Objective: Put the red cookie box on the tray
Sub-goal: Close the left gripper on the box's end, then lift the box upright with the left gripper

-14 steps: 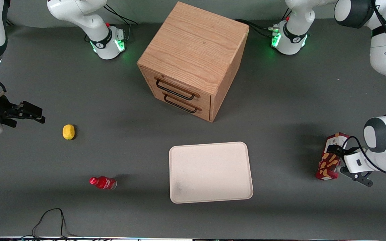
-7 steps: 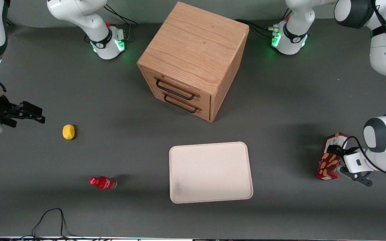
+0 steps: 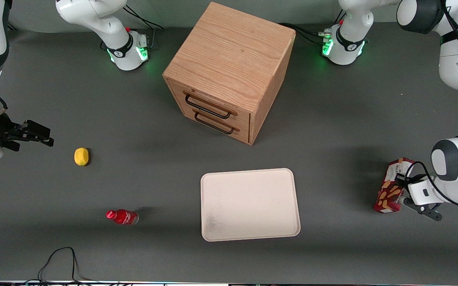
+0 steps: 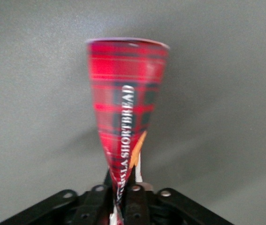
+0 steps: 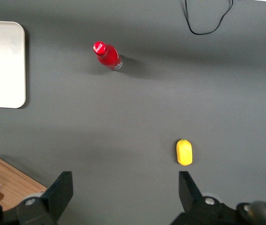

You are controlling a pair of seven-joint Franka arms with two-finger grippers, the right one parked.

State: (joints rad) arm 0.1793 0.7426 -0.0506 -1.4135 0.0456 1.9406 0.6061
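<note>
One red cookie box [image 3: 390,186] stands at the working arm's end of the table, well apart from the tray [image 3: 249,204], its base still on the grey surface. The gripper [image 3: 400,190] is clamped on the box's upper part; in the wrist view the box [image 4: 125,110] is pinched between the fingers [image 4: 133,197]. The tray lies flat in front of the wooden drawer cabinet [image 3: 229,71]. Toward the parked arm's end sit a red bottle [image 3: 122,217] and a lemon [image 3: 81,156].
</note>
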